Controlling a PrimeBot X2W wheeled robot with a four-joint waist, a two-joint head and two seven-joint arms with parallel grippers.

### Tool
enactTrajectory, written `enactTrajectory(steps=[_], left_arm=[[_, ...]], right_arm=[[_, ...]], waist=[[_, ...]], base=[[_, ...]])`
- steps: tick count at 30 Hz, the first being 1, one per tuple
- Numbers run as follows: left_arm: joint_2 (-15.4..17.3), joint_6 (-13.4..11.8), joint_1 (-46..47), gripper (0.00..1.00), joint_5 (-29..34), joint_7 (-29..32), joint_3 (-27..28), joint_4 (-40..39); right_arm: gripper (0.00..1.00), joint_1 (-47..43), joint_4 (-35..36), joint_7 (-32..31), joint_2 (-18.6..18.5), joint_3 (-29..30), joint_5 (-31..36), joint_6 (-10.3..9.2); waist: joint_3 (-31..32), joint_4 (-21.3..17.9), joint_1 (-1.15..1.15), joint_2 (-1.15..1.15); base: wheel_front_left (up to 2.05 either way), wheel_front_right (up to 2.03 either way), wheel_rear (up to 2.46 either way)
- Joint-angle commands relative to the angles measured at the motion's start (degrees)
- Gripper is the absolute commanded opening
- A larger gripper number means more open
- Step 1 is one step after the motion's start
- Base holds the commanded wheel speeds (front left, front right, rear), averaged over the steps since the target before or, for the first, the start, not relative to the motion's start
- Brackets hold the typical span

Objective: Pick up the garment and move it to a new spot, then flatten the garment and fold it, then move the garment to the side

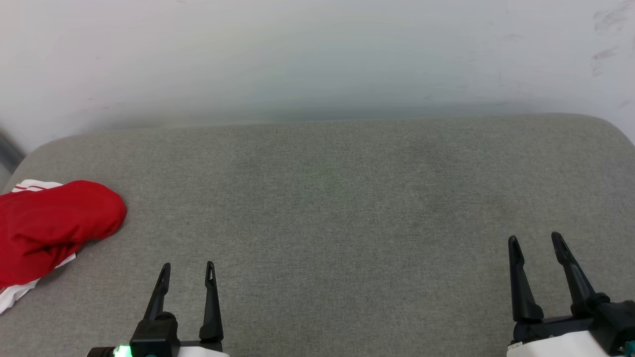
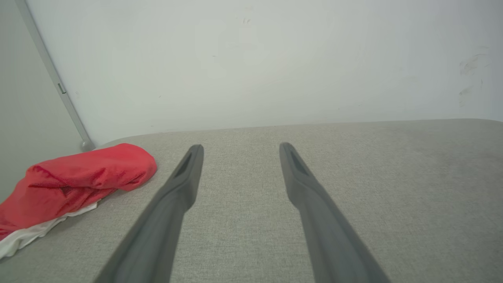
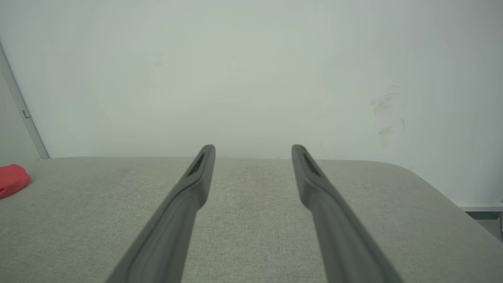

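Note:
The garment [image 1: 49, 228] is a red bundle with white trim, lying crumpled at the far left edge of the grey cushioned surface [image 1: 327, 208]. In the left wrist view the garment [image 2: 74, 184] sits left of the fingers, and the right wrist view catches a red corner of the garment [image 3: 11, 180] at its left border. My left gripper [image 1: 187, 271] stands open near the front edge, to the right of the bundle and apart from it, with nothing between its fingers. At the lower right my right gripper [image 1: 536, 240] is open and empty too.
A pale wall [image 1: 317, 54] rises directly behind the surface. The surface's rounded corners show at the back left and back right. A grey metal pole [image 2: 55, 78] leans along the wall at the left in the left wrist view.

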State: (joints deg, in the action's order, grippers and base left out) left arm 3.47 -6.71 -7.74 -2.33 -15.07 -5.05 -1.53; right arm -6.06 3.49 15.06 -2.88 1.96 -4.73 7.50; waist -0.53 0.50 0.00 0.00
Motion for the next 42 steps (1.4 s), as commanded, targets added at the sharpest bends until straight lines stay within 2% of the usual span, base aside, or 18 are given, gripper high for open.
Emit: enactTrajectory(steps=[1,14,21,31,42], left_arm=[[-0.06,0.11,-0.23,1.0,-0.15,-0.16,0.27,0.16],[-0.48,0.99,-0.23,1.0,-0.72,-0.16,1.43,0.93],[-0.56,0.83,0.3,1.0,-0.88,-0.16,2.43,0.96],[-0.58,0.57,-0.37,1.0,-2.24,-0.16,3.34,0.83],[-0.6,0.78,-0.89,1.0,-2.63,-0.15,5.15,1.39]], right_arm=[[1.0,-0.5,-0.11,0.18,0.02,0.08,0.23,-0.02],[1.0,-0.85,-1.24,0.16,0.02,0.15,-0.9,-0.02],[1.0,-0.92,-0.75,0.16,0.02,-0.56,0.16,-0.02],[1.0,-1.48,-0.37,0.16,0.02,-2.21,1.07,-0.02],[1.0,-2.75,0.37,0.16,0.02,-3.09,2.3,-0.02]], waist=[[0.0,-0.01,0.0,0.0],[0.01,0.17,0.0,0.0],[0.11,2.04,0.0,0.0],[0.74,7.5,0.0,0.0],[0.83,17.49,0.0,0.0]], base=[[0.0,0.0,0.0],[0.0,0.0,0.0],[0.0,0.0,0.0],[0.0,0.0,0.0],[0.0,0.0,0.0]])
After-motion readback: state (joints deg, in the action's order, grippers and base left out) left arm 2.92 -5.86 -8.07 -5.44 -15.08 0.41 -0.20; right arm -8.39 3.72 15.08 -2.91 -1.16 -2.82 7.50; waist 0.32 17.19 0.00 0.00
